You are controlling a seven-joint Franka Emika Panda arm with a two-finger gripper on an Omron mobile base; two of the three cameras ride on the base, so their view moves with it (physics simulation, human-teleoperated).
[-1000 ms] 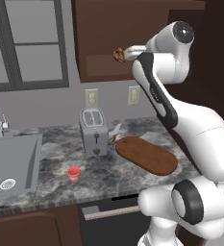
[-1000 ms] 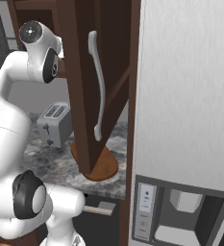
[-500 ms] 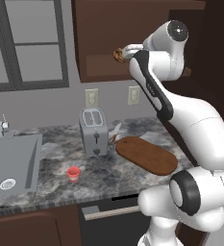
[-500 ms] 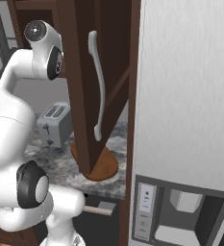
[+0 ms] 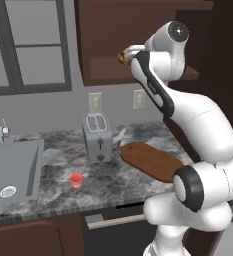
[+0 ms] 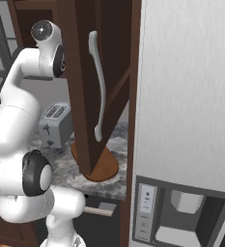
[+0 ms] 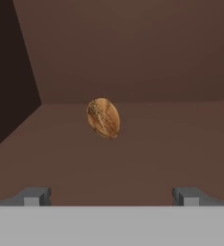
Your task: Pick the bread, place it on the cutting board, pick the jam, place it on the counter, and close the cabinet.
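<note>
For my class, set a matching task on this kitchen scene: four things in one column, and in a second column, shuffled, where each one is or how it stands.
Column 1
1. bread
2. cutting board
3. toaster
4. cabinet door

Column 2
A. lies flat on the counter, right of the toaster
B. swung open
C. on the cabinet shelf, ahead of the open gripper
D. upright on the counter, under the wall sockets

Pairs: 1-C, 2-A, 3-D, 4-B
</note>
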